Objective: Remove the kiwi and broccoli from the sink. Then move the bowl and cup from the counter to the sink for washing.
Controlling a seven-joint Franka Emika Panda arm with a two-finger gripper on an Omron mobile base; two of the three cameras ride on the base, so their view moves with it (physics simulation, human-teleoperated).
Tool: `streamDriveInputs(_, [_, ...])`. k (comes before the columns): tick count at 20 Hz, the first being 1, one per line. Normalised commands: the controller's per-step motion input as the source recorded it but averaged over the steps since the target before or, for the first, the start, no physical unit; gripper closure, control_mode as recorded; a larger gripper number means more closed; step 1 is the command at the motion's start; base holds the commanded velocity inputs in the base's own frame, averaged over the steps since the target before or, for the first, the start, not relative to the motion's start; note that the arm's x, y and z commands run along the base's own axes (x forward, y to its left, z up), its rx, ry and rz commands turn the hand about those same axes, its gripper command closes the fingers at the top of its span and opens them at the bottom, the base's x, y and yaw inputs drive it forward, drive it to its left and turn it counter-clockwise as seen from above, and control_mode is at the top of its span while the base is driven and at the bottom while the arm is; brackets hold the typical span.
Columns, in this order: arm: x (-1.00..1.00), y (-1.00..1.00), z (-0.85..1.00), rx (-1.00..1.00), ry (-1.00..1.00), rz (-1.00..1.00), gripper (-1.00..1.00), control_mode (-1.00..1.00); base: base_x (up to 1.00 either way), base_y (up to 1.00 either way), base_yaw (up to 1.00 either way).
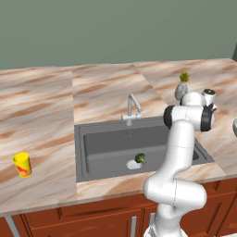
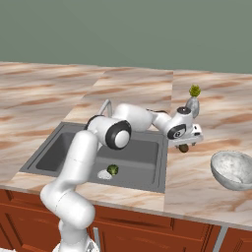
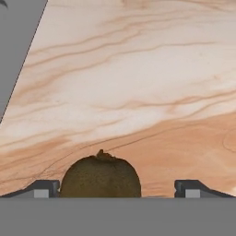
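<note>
Where gripper (image 3: 117, 188) gapes, kiwi (image 3: 100, 177) between fingertips

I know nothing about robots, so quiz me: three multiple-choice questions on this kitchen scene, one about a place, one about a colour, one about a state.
1. Where is the broccoli?
A. in the sink, by the drain
B. on the counter
C. in the bowl

2. What colour is the cup?
A. blue
B. yellow
C. black

3. How does the gripper stand around the kiwi?
A. open, with a gap on the right side only
C. closed above it
B. closed on the broccoli

Answers: 1 A, both base views show it on the basin floor. 2 B, it stands bright yellow on the counter. 3 A, the hand view shows a gap only between the right fingertip and the fruit.
</note>
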Motion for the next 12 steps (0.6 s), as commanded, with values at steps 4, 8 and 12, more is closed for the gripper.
streamDriveInputs(4, [-0.13, 0.0, 0.19, 0.0, 0.0, 0.0, -1.0, -1.0, 0.0, 0.0, 0.0])
streamDriveInputs(8, [-0.15, 0.04, 0.24, 0.0, 0.0, 0.0, -1.0, -1.0, 0.0, 0.0, 0.0])
streamDriveInputs(12, [-0.17, 0.16, 0.21, 0.0, 0.0, 0.0, -1.0, -1.0, 0.0, 0.0, 0.0])
